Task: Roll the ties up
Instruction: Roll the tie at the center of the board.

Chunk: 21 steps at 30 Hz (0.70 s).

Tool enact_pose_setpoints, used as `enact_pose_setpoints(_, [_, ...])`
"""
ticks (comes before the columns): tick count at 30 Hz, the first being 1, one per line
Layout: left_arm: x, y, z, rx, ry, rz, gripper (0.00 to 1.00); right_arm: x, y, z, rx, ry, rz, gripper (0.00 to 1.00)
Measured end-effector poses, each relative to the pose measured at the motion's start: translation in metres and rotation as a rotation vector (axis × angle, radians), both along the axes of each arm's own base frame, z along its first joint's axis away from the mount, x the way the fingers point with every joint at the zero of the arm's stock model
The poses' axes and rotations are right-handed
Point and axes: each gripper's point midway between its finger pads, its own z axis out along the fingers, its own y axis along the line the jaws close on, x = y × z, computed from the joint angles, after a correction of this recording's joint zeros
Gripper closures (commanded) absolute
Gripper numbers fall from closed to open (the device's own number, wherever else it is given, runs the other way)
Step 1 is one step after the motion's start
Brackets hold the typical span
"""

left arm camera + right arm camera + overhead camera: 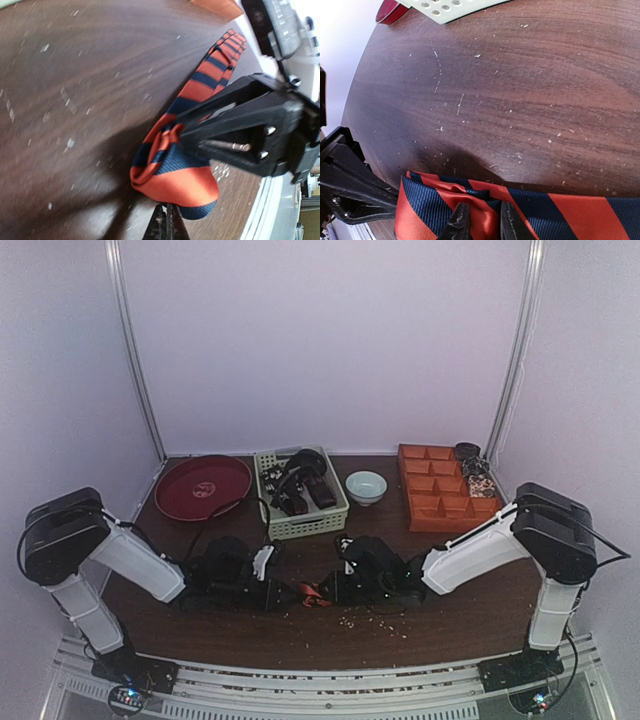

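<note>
Rolling is barely begun: the striped tie [175,185] is pinched at its fold by the right gripper [484,217], left gripper [165,220] closed alongside.

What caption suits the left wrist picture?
Right pincer grips a bunched orange-striped tie; left pincer, shut, touches its edge.

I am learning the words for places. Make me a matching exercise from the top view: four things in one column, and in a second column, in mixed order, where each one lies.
Things
1. striped tie
2. red plate
3. pale bowl
4. orange tray

Places
A. at the far right, at the back
B. between the left gripper and the right gripper
C. at the far left, at the back
D. just right of the white basket

Pairs: 1-B, 2-C, 3-D, 4-A
</note>
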Motion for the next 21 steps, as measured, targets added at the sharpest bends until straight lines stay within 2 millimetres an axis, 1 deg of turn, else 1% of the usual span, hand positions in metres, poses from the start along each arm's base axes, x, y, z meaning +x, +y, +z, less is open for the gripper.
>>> enact_pose_setpoints(7, [0.007,-0.014,0.016,-0.036,-0.037,-0.027,1.00,0.005,-0.006,0.002,-0.012,-0.013,-0.011,0.79])
enact_pose_setpoints(10, [0.009,-0.018,0.020,-0.045,-0.045,-0.035,1.00,0.006,-0.010,0.000,-0.015,-0.015,-0.019,0.81])
enact_pose_setpoints(18, [0.011,-0.029,0.020,-0.061,-0.041,-0.061,1.00,0.007,-0.018,-0.001,-0.003,-0.021,-0.030,0.84])
enact_pose_setpoints(21, [0.012,-0.034,0.023,-0.072,-0.043,-0.071,1.00,0.007,-0.020,-0.003,0.008,-0.023,-0.033,0.85])
